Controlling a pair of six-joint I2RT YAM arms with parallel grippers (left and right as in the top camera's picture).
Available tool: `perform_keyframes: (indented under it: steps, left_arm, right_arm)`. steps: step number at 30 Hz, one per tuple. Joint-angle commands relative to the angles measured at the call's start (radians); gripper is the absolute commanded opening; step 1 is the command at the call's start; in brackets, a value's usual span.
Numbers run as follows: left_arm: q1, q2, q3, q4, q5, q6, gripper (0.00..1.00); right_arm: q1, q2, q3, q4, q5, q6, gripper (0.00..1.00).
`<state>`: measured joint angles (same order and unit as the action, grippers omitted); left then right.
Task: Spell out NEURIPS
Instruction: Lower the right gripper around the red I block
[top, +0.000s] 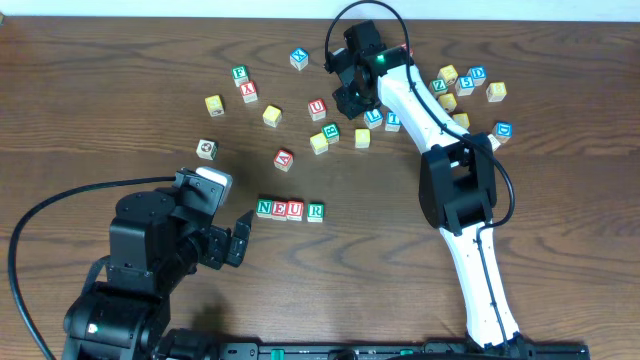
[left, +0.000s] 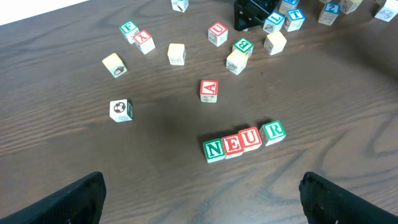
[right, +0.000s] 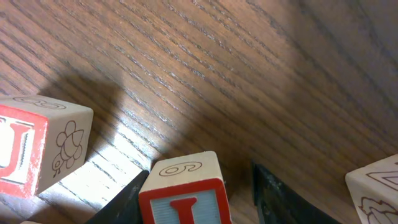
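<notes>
Row NEUR (top: 290, 209) on table (top: 100, 110); right pincer (right: 199, 196) straddles cube (right: 186, 171).

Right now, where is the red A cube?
In the overhead view, the red A cube sits alone just beyond the NEUR row, left of centre.

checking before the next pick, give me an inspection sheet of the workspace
surface: dark wooden table
job's things: NEUR row laid out; I cube, as it reads, between the fingers of the right gripper; P and S not made out
clutter: loose letter cubes scattered beyond the row, A cube nearest it
grippers: left gripper open, empty; right gripper hold unclear
cables: black cable at the table's left; black loop by the right gripper
surroundings: pale band past the far edge
</notes>
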<state>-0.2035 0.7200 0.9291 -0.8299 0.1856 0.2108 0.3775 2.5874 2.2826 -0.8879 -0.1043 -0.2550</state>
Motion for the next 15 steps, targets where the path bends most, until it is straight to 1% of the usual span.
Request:
perform_keyframes:
  steps: [1,8,13,15]
  left_arm:
    - [0.005,-0.003,0.016,0.000,0.005,0.006,0.98]
    - [0.005,-0.003,0.016,0.000,0.005,0.006,0.98]
    - [0.005,-0.003,0.016,0.000,0.005,0.006,0.98]
    - [0.005,-0.003,0.016,0.000,0.005,0.006,0.98]
  right_arm:
    - [0.002,-0.002,0.019,0.006,-0.006,-0.004,0.45]
    - [0.005,-0.002,0.019,0.014,-0.006,-0.004,0.27]
    - [0.004,-0.002,0.019,0.013,-0.002,-0.004,0.22]
    - [0.006,-0.002,0.019,0.013,0.001,-0.004,0.21]
